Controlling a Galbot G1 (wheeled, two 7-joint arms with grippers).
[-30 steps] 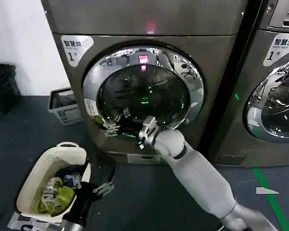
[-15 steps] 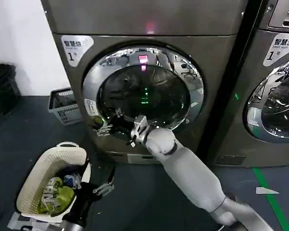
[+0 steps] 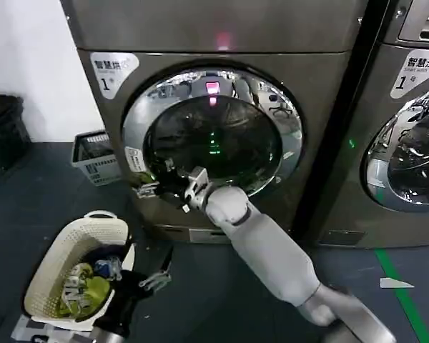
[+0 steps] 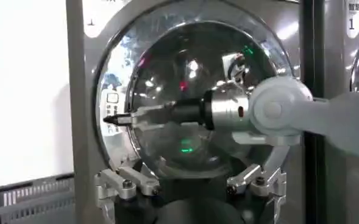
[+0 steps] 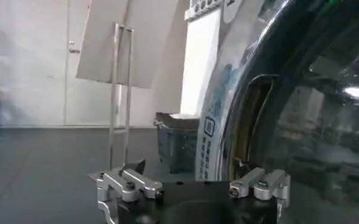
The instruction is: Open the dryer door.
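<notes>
Chrome ring of the dryer door [image 3: 211, 136] stayed closed, but my right end effector [image 3: 149, 187] had slid leftward across the glass to the door's left edge, fingers narrow around nothing. I judged the handle recess close. Left end effector [image 3: 154, 281] waited low, near the basket [image 3: 50, 268].

dryer door [image 3: 213, 136], round dark glass in chrome ring, closed flush on the grey front

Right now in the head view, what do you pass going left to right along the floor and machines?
White laundry basket → grey crate → right gripper at the dryer door → second machine's door.
</notes>
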